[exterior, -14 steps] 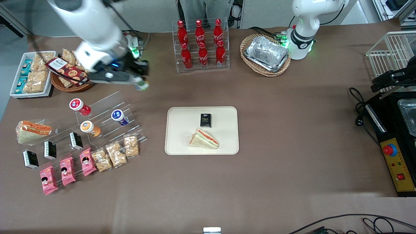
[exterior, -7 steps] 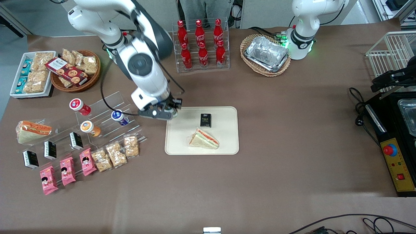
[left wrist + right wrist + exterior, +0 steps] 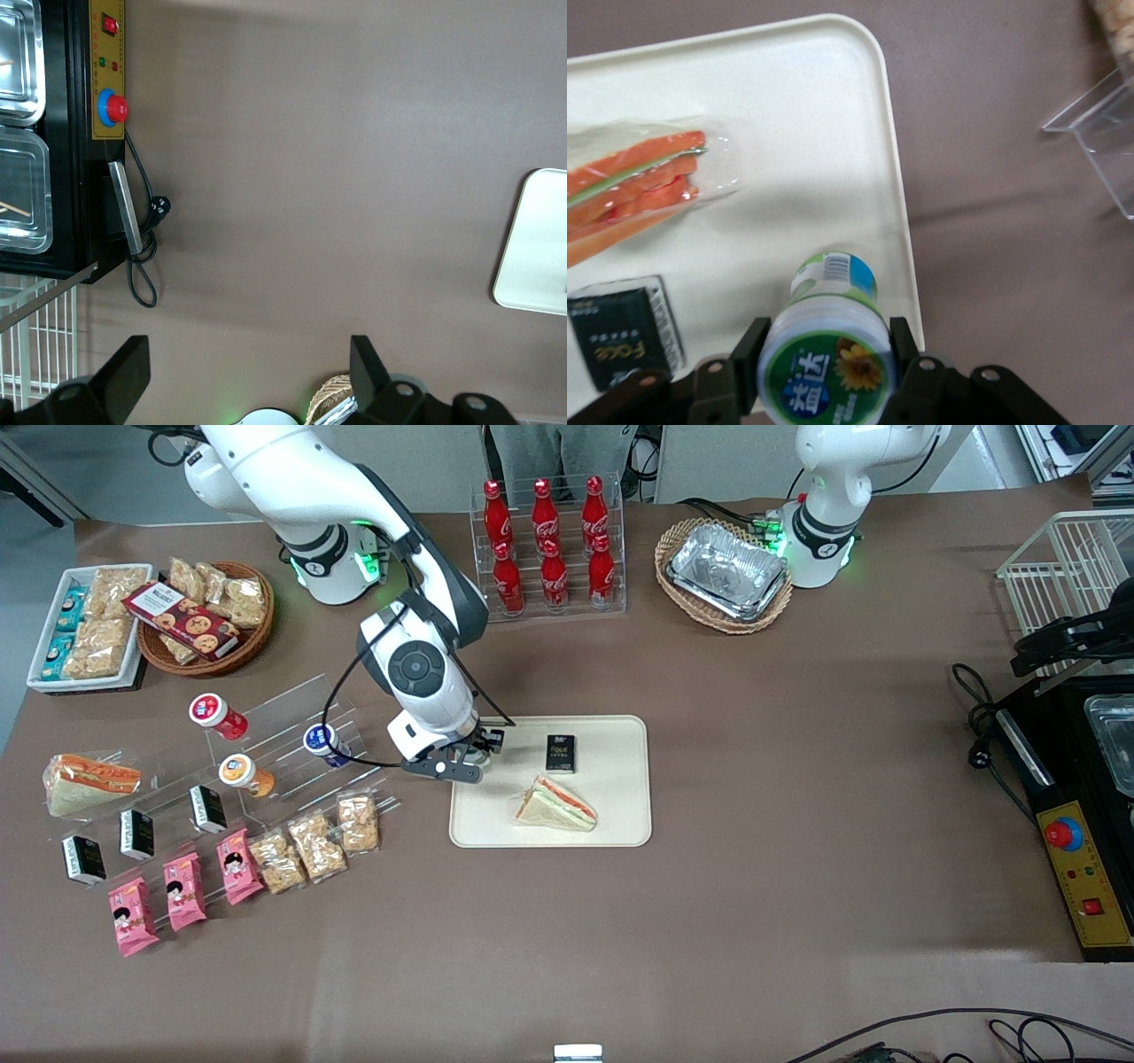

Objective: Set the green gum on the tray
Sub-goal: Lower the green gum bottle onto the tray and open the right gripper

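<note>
My right gripper hangs over the cream tray, at the tray's edge toward the working arm's end of the table. It is shut on the green gum, a white bottle with a green lid; the fingers press on both sides of the lid. The bottle's base points down at the tray just inside its rim; I cannot tell whether it touches. In the front view the gum is mostly hidden by the gripper. A black packet and a wrapped sandwich lie on the tray.
A clear stepped rack beside the tray holds red-lidded, orange-lidded and blue-lidded bottles. Snack packets lie nearer the camera. A cola bottle rack and a foil tray in a basket stand farther back.
The right arm came down a long way with the gum, moving slightly nearer the camera over the tray's edge.
</note>
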### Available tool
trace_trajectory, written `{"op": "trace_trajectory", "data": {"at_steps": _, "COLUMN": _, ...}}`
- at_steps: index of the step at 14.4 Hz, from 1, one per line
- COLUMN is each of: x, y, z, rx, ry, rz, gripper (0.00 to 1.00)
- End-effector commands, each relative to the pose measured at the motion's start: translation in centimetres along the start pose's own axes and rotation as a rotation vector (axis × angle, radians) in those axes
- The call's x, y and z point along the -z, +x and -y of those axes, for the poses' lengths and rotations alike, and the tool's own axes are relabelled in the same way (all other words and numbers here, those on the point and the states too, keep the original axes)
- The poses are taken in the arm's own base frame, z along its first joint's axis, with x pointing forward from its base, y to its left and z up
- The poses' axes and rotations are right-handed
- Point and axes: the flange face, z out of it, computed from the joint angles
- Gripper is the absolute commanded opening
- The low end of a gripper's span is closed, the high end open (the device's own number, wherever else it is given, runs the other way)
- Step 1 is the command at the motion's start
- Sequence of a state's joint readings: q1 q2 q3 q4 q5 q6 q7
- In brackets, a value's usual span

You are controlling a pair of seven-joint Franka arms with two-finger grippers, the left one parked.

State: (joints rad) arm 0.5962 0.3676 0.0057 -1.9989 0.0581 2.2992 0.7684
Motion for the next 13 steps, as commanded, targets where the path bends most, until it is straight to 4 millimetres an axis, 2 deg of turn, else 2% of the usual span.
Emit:
{"op": "trace_trajectory", "data": {"at_steps": 1, "x": -3.3, "y": -0.7, "z": 0.8, "rx": 0.003, "ry": -0.004, "rz": -0.005, "gripper": 0.0}}
{"op": "trace_trajectory", "data": {"at_steps": 2, "x": -3.8, "y": -1.0, "z": 1.1, "rx": 0.012, "ry": -0.011, "rz": 0.0, "gripper": 0.0}}
{"op": "trace_trajectory", "data": {"at_steps": 3, "x": -4.0, "y": -1.2, "z": 1.3, "rx": 0.015, "ry": -0.011, "rz": 0.001, "gripper": 0.1}}
{"op": "trace_trajectory", "data": {"at_steps": 5, "x": -4.0, "y": -1.0, "z": 1.2, "rx": 0.013, "ry": -0.01, "rz": 0.002, "gripper": 0.97}}
{"op": "trace_trajectory", "data": {"at_steps": 6, "x": -3.9, "y": -0.9, "z": 1.1, "rx": 0.01, "ry": -0.011, "rz": 0.002, "gripper": 1.0}}
{"op": "trace_trajectory", "data": {"at_steps": 10, "x": -3.1, "y": -0.5, "z": 0.9, "rx": 0.007, "ry": -0.002, "rz": -0.005, "gripper": 1.0}}
{"op": "trace_trajectory", "data": {"at_steps": 11, "x": -1.2, "y": 0.2, "z": 0.5, "rx": 0.007, "ry": 0.016, "rz": -0.022, "gripper": 1.0}}
{"op": "trace_trajectory", "data": {"at_steps": 13, "x": 4.0, "y": 1.6, "z": -1.6, "rx": -0.031, "ry": 0.04, "rz": -0.041, "gripper": 1.0}}
